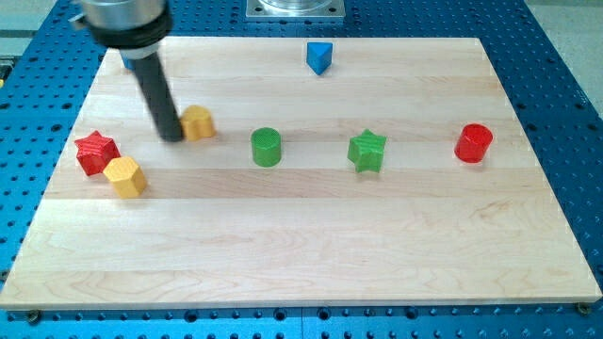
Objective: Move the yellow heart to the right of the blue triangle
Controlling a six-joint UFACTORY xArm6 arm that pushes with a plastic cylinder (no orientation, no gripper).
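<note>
- The blue base [565, 113] with rows of small holes is the biggest thing. It runs off every side of the view, but its left and right edges can be seen at the top corners.
- The wooden desk [311, 245] lies on it and carries all the blocks.
- A grey metal plate [295, 8] at the view's top is cut off, so only its lower part shows.
- The arm's grey round body [122, 21] at the view's top left is blurry and cut off. It hides most of a small blue block [125, 62], so I cannot tell that block's shape.
- The dark rod [156, 94] leans down from it. My tip [173, 138] sits on the desk, touching the left side of the yellow heart [198, 122]. This tool is only a rod; it cannot open or close, and it holds nothing.
- The yellow heart is in the left part of the desk, well apart from the blue triangle [319, 57], down and to the view's left of it. The rod covers part of its left edge.
- The red star [96, 152] is near the left edge, and the yellow hexagon [125, 176] touches it.
- The green cylinder [267, 147] stands in the middle, the green star [366, 151] to its right.
- The red cylinder [474, 143] is far right.
</note>
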